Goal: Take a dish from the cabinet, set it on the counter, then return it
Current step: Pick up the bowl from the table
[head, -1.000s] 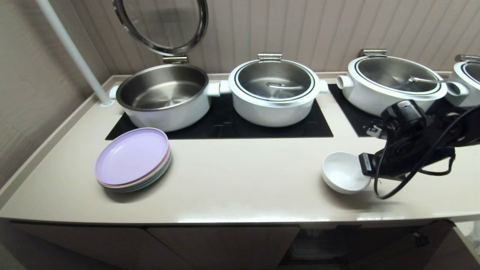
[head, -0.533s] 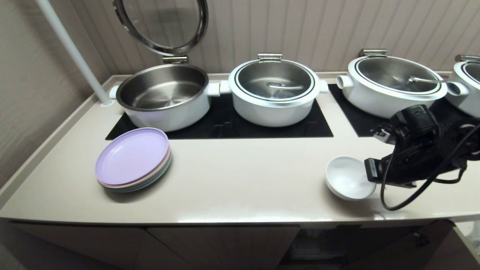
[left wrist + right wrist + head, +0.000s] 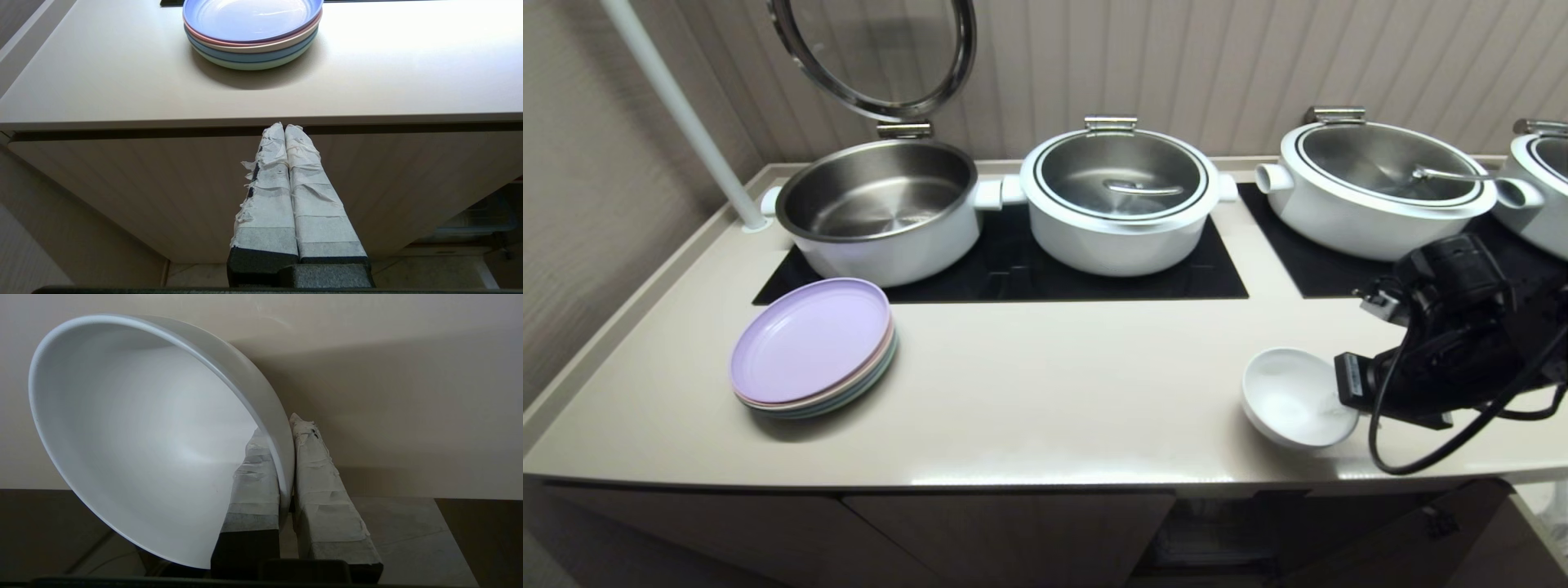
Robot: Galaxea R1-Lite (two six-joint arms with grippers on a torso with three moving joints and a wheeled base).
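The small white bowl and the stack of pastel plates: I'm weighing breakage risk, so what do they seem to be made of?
The small round white bowl, pinched at its rim by the right gripper, looks like glazed ceramic: a smooth, thick rim with a soft sheen. The stack of pastel flat plates, lilac on top, looks like matte plastic or melamine: thin, even coloured rims and dull highlights, though the look leaves that open.

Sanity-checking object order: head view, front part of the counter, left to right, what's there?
stack of pastel plates → bare counter → white bowl → right gripper, shut on the bowl's rim.
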